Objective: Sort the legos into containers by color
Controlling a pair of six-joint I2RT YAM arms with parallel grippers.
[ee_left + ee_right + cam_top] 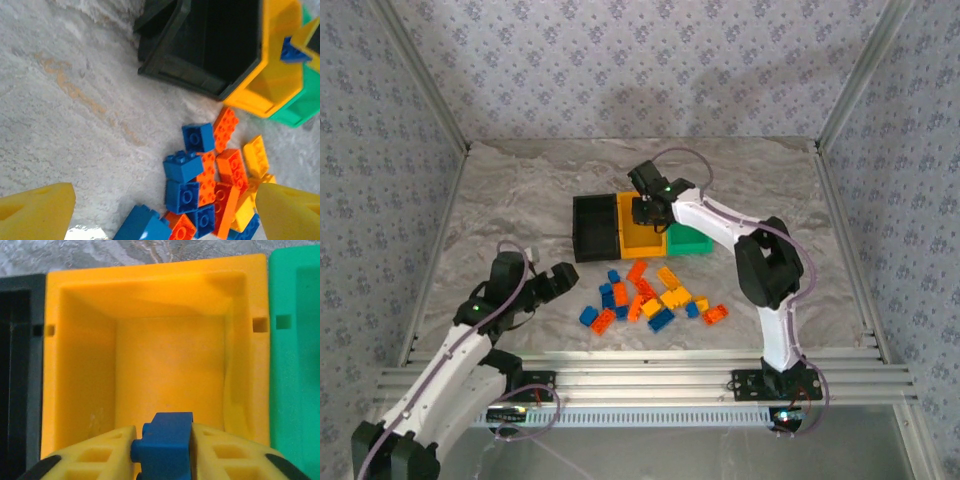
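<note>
**A:** The worktop [520,190] carries the containers in a joined row: the black bin [594,250], the yellow-orange bin [170,360] and the green bin [295,365]. Where is the right arm?

**B:** It reaches over the middle one. The right claw [162,450] hangs above the yellow-orange bin, pinching a blue brick [167,432] between its pads. That bin looks bare inside.

**A:** And the left claw [167,207]?

**B:** It is spread wide, holding nothing, raised beside the legos [650,300], which lie heaped on the worktop just in front of the bins.

**A:** What might go wrong?

**B:** Probably the colour. A blue brick let go here lands in the yellow-orange bin, where yellow ones would more sensibly go. That would be a mis-sort caused purely by position. The black and green bins sit on either side, so a small sideways drift could also bounce the brick off a shared wall.

**A:** And the grip?

**B:** The brick juts past the pads, so it could slip early.
</note>
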